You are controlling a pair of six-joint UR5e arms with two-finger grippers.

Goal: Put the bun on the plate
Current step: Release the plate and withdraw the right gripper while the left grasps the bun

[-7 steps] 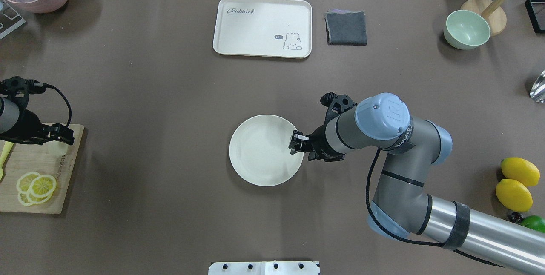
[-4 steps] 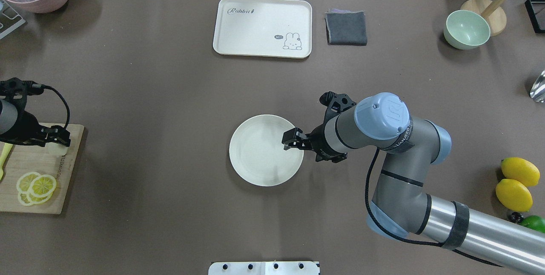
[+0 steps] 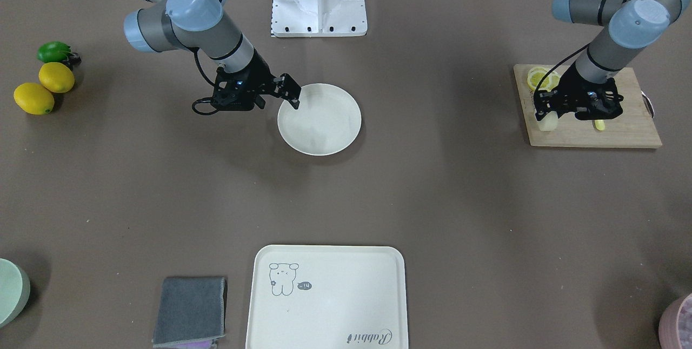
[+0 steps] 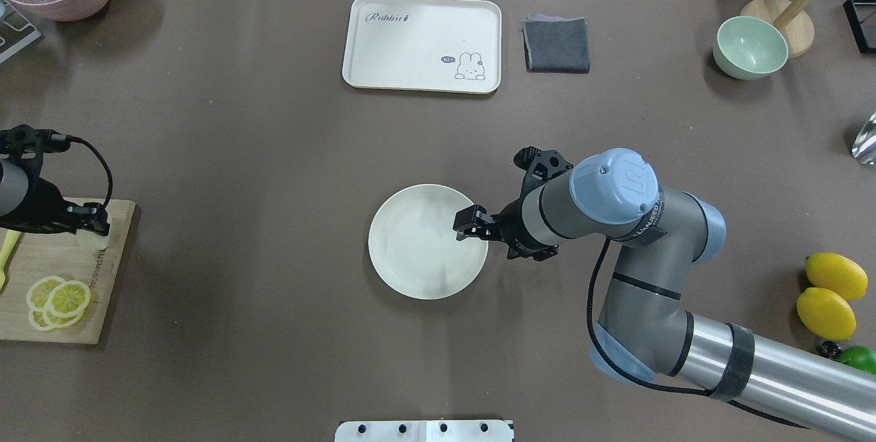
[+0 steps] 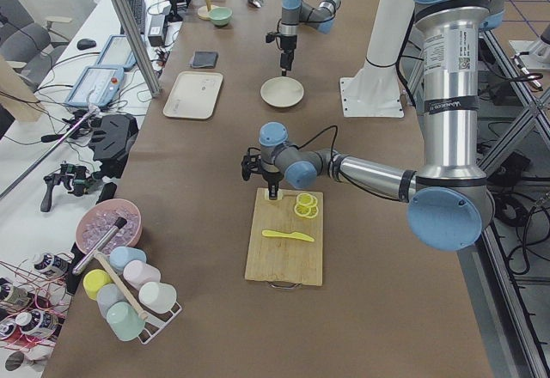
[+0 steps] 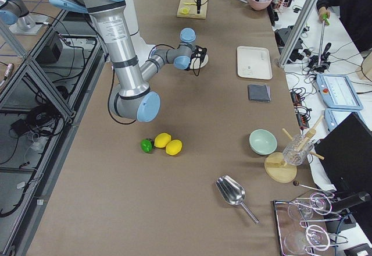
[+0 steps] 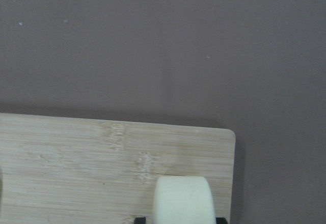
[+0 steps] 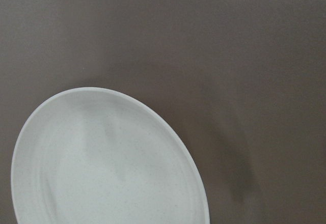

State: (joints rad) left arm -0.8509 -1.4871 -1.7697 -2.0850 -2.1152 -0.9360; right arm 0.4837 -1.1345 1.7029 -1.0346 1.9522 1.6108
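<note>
Wrist view shows bun [image 7: 182, 199] between left tool's closing fingers, right tool [image 4: 464, 224] spread, empty, over plate [image 4: 410, 261] rim

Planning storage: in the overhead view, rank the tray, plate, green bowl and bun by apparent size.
1. tray, largest
2. plate
3. green bowl
4. bun, smallest, partly hidden
</note>
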